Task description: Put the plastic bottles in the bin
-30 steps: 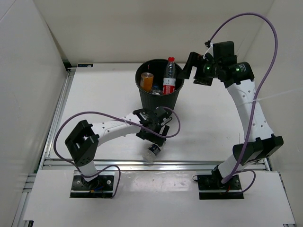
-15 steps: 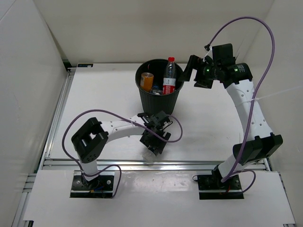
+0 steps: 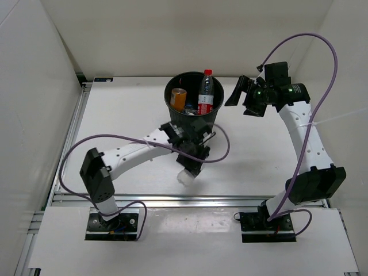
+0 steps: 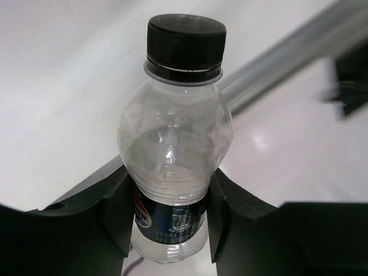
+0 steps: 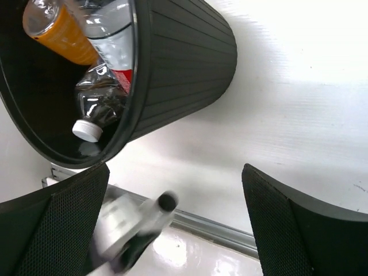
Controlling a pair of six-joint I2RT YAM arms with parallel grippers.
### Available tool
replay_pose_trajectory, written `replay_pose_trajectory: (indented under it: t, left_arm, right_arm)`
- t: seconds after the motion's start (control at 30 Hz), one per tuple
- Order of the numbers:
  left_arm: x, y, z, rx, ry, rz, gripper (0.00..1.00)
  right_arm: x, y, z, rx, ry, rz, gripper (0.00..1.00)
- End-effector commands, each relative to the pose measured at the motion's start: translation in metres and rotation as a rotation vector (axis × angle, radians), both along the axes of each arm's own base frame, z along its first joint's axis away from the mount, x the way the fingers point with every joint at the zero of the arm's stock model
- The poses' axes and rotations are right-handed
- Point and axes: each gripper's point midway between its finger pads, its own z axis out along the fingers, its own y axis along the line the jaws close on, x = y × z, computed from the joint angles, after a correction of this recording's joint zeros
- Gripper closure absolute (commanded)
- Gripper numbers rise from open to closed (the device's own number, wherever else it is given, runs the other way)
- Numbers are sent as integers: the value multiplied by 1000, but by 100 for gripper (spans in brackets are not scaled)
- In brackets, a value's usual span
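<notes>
Left tool (image 4: 169, 207) grips black-capped bottle (image 4: 175, 138) by near edge of surface (image 3: 123, 115); right tool (image 3: 237, 93) wide, empty. Low lift may clip bin (image 3: 195, 123) rim.

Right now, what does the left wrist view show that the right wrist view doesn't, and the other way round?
Only the left wrist: the left gripper shut on a black-capped bottle with a dark label. Only the right wrist: the open right gripper, and the bin holding an orange bottle, a red-labelled bottle and a white-capped bottle. Both: the white table and the metal rail; a blurred dark-capped shape in the right wrist view may be that same bottle.
</notes>
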Motion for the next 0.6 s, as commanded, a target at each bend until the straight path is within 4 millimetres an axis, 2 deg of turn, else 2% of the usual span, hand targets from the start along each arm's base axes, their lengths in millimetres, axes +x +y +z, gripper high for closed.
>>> replay_pose_trajectory:
  t: [0.0, 0.1, 0.13, 0.17, 0.2, 0.23, 0.27, 0.3, 0.33, 0.37, 0.4, 0.43, 0.57]
  left_arm:
    - [-7, 0, 119, -168, -137, -27, 62]
    - [-5, -7, 177, -305, -211, -29, 62]
    - [5, -14, 219, -406, -285, -12, 62]
    - [14, -25, 229, -428, -308, -7, 62]
    - [32, -23, 244, -446, -350, 50, 60]
    - [46, -24, 282, -528, -431, 95, 60]
    - [63, -24, 283, -511, -470, 148, 59]
    - [83, -15, 293, -516, -535, 225, 59]
    - [108, -5, 287, -462, -602, 316, 57]
    - [128, -4, 299, -514, -660, 384, 57]
    - [150, 14, 305, -542, -685, 480, 56]
    - [166, 15, 291, -535, -668, 515, 54]
    - [213, 18, 299, -620, -667, 566, 54]
  right_arm:
    - [-6, -6, 10, 26, -42, -12, 0]
    - [-8, -10, 0, 28, -17, -29, 0]
    - [-9, -10, -4, 26, -5, -29, 0]
    - [-11, -9, -1, 34, -12, -23, 0]
    - [-11, -9, -1, 34, -12, -23, 0]
    - [-11, -9, -1, 34, -12, -23, 0]
    - [-11, -9, -1, 34, -12, -23, 0]
    - [-11, -9, -1, 34, -12, -23, 0]
    - [-11, -9, 3, 36, -23, -23, 0]
    - [-11, -9, 3, 36, -23, -23, 0]
    - [-10, -8, 7, 38, -32, -23, 0]
    - [-13, -9, 14, 40, -44, -22, 0]
    - [-21, -11, 27, 40, -75, -16, 0]
